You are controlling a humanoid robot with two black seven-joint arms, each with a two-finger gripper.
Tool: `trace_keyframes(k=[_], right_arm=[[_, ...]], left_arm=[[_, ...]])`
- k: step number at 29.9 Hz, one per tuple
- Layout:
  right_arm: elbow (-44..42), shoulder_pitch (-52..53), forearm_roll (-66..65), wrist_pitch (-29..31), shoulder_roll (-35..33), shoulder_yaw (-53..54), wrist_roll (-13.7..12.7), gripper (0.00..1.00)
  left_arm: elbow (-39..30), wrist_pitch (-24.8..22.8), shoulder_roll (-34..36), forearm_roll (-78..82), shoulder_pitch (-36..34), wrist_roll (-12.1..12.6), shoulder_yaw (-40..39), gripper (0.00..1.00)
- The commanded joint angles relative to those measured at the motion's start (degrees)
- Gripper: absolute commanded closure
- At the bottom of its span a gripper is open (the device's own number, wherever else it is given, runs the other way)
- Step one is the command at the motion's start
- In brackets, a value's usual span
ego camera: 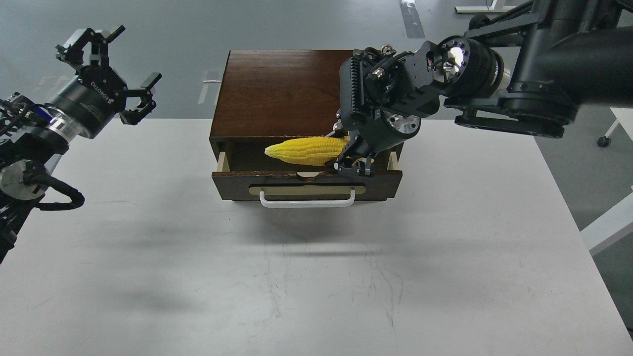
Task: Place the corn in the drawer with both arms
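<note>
The yellow corn [302, 151] lies level over the open drawer [306, 184], pointed end to the left, thick end to the right. My right gripper [354, 162] reaches down from the right, and its fingers are partly open at the corn's thick end just inside the drawer front. The drawer is pulled out a little from the dark brown cabinet [277, 94]; its white handle [306, 201] faces me. My left gripper [110, 66] is held up at the far left, fingers spread and empty, well away from the cabinet.
The cabinet stands at the far middle edge of the white table [316, 277]. The right arm's thick links [519, 89] hang over the cabinet's right side. A second white table edge [608, 222] shows at the right.
</note>
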Motion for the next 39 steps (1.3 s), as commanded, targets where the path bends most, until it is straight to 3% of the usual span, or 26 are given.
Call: trace_keyframes(k=[1, 17, 28, 33, 39], right_arm=[[0.0, 0.1, 0.0, 0.0, 0.1, 0.0, 0.0, 0.47], [0.0, 0.1, 0.0, 0.0, 0.0, 0.0, 0.0, 0.37], [0.0, 0.6, 0.7, -0.6, -0.8, 0.1, 0.0, 0.37], [0.2, 1.0, 5.8, -0.8, -5.3, 2.2, 0.0, 0.34], [0.7, 0.7, 22.6, -0.6, -13.3, 4.8, 0.0, 0.26]], left_arm=[[-0.1, 0.0, 0.1, 0.0, 0.0, 0.0, -0.3, 0.01], [-0.1, 0.0, 0.8, -0.3, 0.0, 0.0, -0.5, 0.01], [-0.1, 0.0, 0.9, -0.3, 0.0, 0.0, -1.2, 0.01], [-0.1, 0.0, 1.0, -0.3, 0.0, 0.0, -1.3, 0.01], [-0.1, 0.0, 0.9, -0.3, 0.0, 0.0, -1.2, 0.01]])
